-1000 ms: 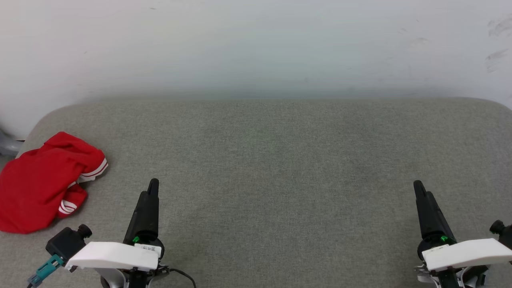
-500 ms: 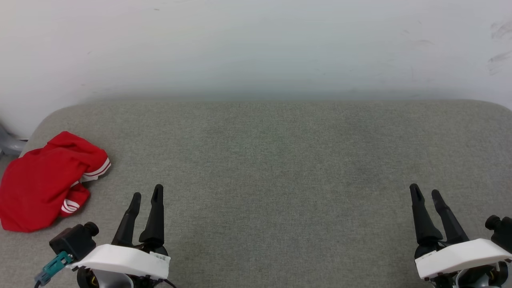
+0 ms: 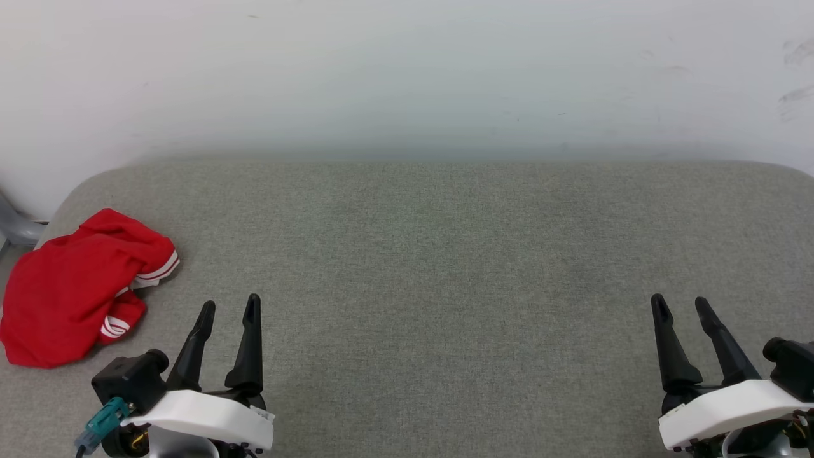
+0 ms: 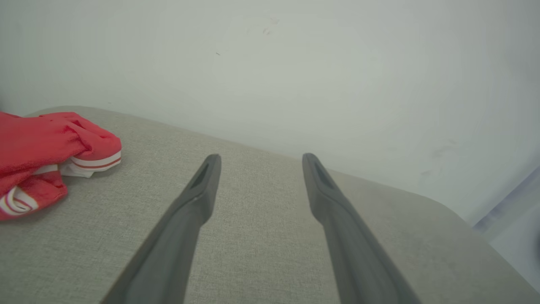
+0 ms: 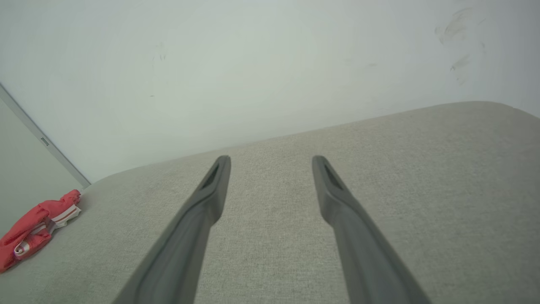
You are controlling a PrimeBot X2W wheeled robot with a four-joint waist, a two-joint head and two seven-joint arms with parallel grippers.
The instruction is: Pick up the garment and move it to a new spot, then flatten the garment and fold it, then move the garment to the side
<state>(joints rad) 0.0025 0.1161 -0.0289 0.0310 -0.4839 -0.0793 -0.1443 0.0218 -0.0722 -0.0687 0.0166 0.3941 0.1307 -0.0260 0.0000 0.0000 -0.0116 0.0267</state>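
The left gripper (image 3: pixel 230 303) sits at the near left, its two long dark fingers spread apart in a narrow V. Nothing is between them and they hold nothing. The tips do not touch the grey cushion (image 3: pixel 445 254) under them. The fingers point away from the robot toward the far wall (image 3: pixel 407 76), leaning slightly right. Behind them is a white wrist shell (image 3: pixel 203 413), with a black camera (image 3: pixel 130 378) and a teal plug (image 3: pixel 102 420) on its left side.

The right gripper (image 3: pixel 680 300) is at the near right, well apart from the left one. Its fingers are spread just as wide and hold nothing. They also point toward the far wall, leaning slightly left. A white wrist shell and part of a black camera are behind them at the near right corner.

In each wrist view, the gripper's two fingers run up from the bottom edge with bare grey cushion showing in the gap between them.

The garment (image 3: pixel 70 286) lies in a crumpled red heap at the left edge of the cushion. Two white cuffs with thin red stripes show on its right side. It is to the left of the left gripper and a little farther away, near it but not touching. A grey object (image 3: pixel 16 226) at the far left edge, beyond the garment, is cut off and cannot be identified.
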